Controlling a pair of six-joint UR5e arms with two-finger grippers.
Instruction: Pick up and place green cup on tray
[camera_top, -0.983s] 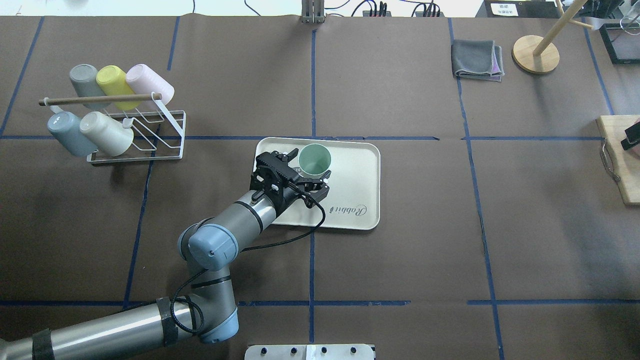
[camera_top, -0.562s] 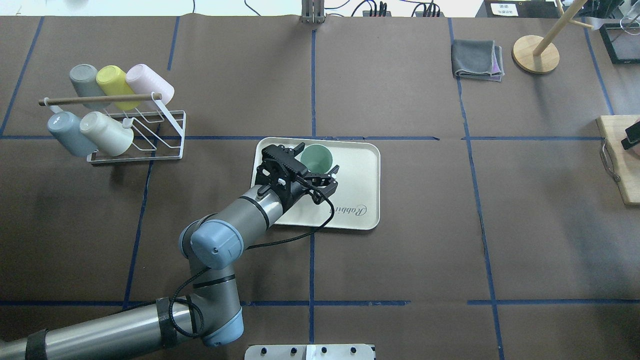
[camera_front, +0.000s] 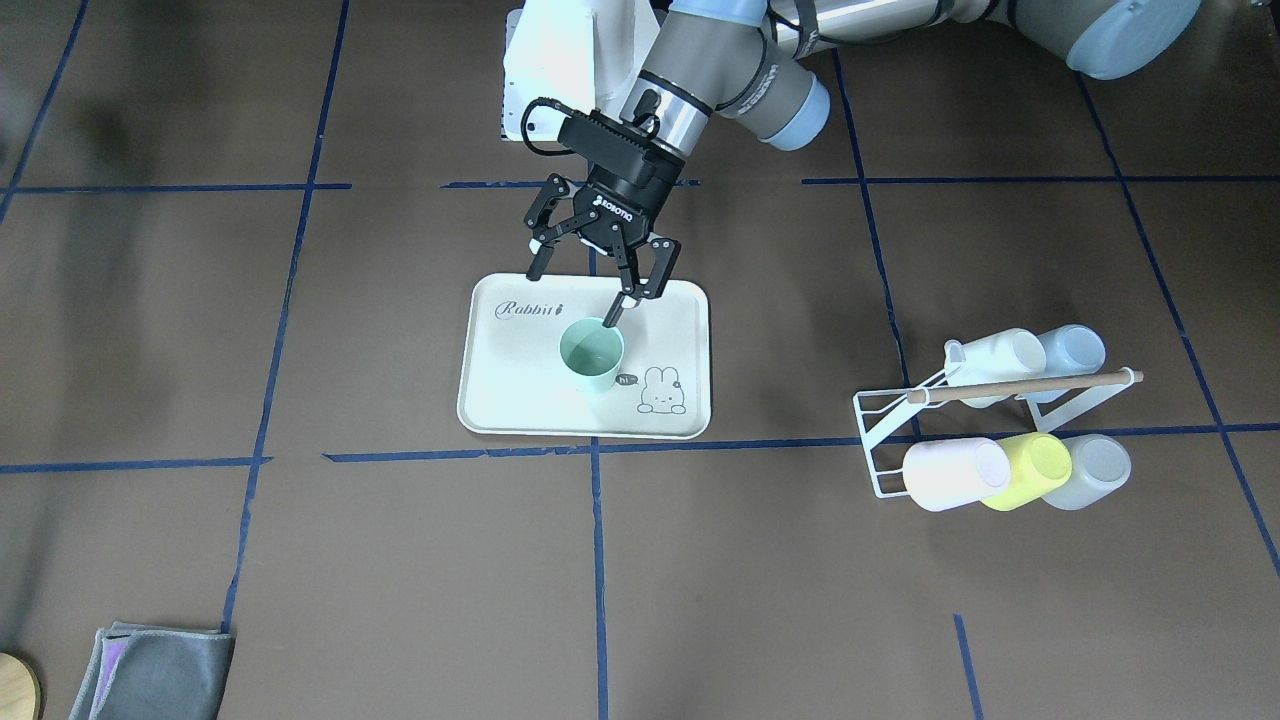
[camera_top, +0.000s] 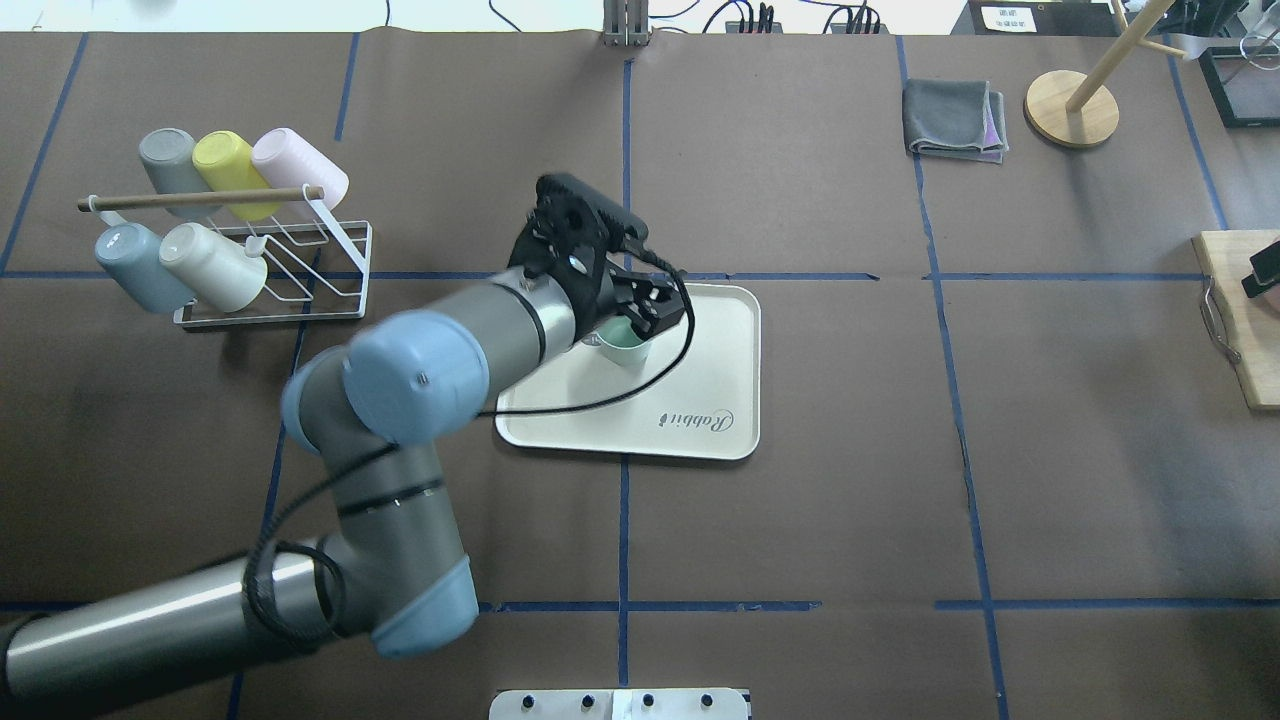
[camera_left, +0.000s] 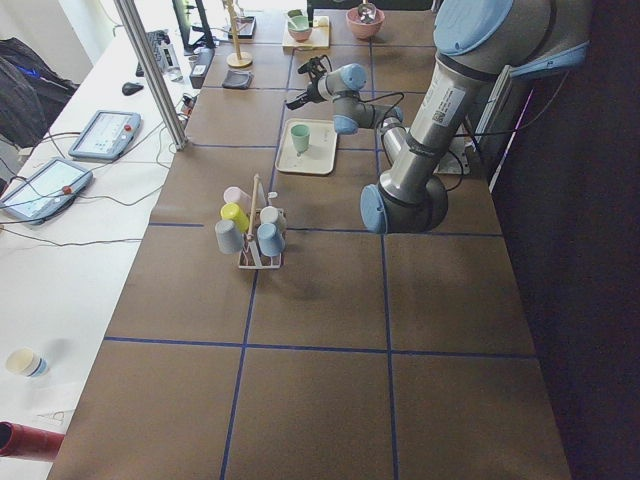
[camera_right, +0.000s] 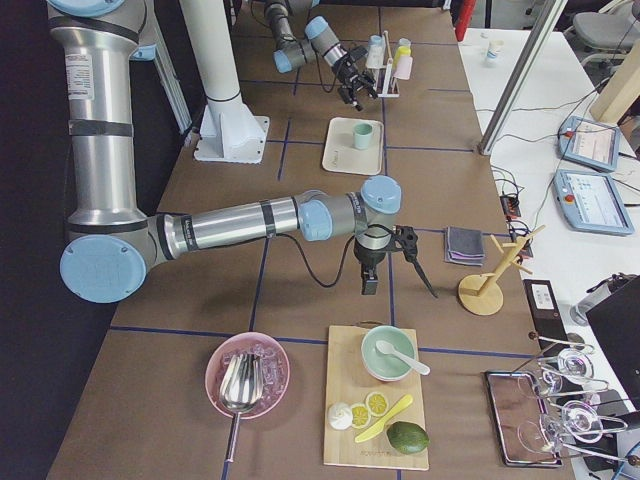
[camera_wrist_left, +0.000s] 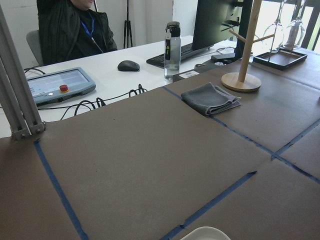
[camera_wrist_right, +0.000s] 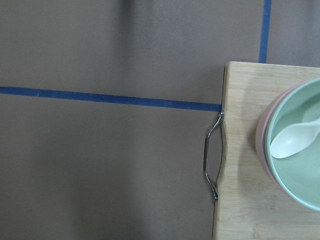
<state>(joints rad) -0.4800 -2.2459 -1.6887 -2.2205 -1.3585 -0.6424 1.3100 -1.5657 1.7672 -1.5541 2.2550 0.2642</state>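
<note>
Since the earlier frames the left arm has risen and swung toward the far side of the tray (camera_front: 500, 395); the left gripper (camera_front: 578, 285), which then bracketed the green cup (camera_front: 592, 358), now hangs above it. Its jaws are spread wide and grip nothing. In the front view one fingertip (camera_front: 612, 315) lines up with the cup's rim, but both side views show the gripper raised clear of the cup. The green cup stands upright on the tray, mouth up, near the middle, just beside the bunny drawing. The right gripper (camera_right: 415, 270) hovers over the table near a cutting board (camera_right: 375, 420); its jaws are wide open. Count: one green cup, one tray, one wire rack (camera_front: 880, 440) carrying five cups (camera_front: 1025, 470) on their sides (grey, yellow, pink, blue, cream), and one folded grey cloth (camera_front: 160, 670). The rack stands well apart from the tray.
</note>
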